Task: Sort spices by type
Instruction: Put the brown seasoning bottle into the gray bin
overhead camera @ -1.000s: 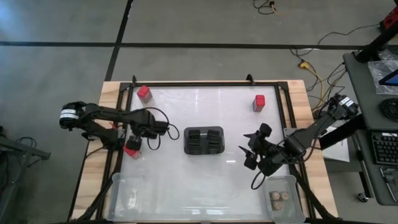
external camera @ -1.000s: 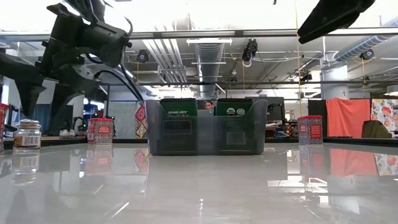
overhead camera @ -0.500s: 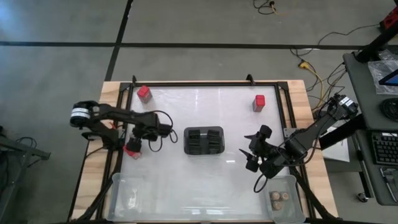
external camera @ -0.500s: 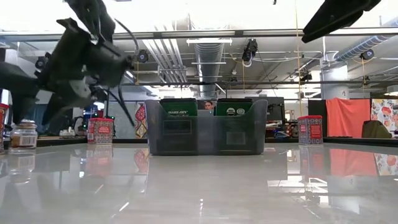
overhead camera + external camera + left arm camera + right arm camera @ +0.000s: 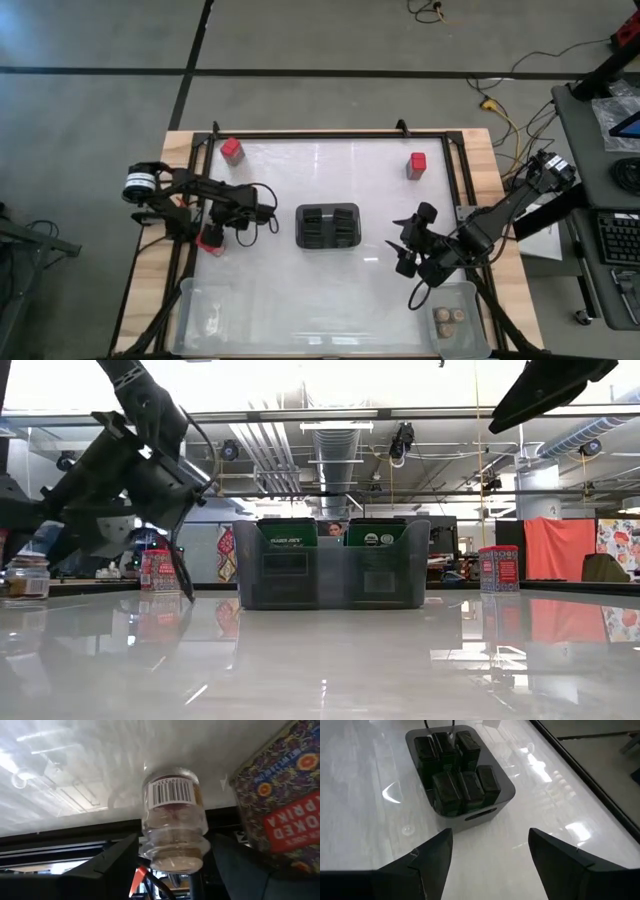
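A small clear jar with a barcode label stands on the table by its left edge, next to a red patterned box. My left gripper is open, with one finger on each side of the jar. From above, the gripper hides the jar, and the red box shows beside it. The jar shows at the far left of the low view. Two more red boxes stand near the far edge. My right gripper is open and hovers right of the dark holder. My left gripper has its fingers close on both sides of the jar's body. It comes in at a slant from above, pointing toward the table's left edge. I cannot tell whether either finger touches the jar, which stands upright on the table.
The dark slotted holder sits mid-table. Two clear bins lie at the near edge: the left one and the right one, which holds a few round jars. A black frame rail runs just behind the jar.
My left gripper has come down toward the table by the left edge and tipped, and its arm has swung a little to the right. The right arm has kept still.
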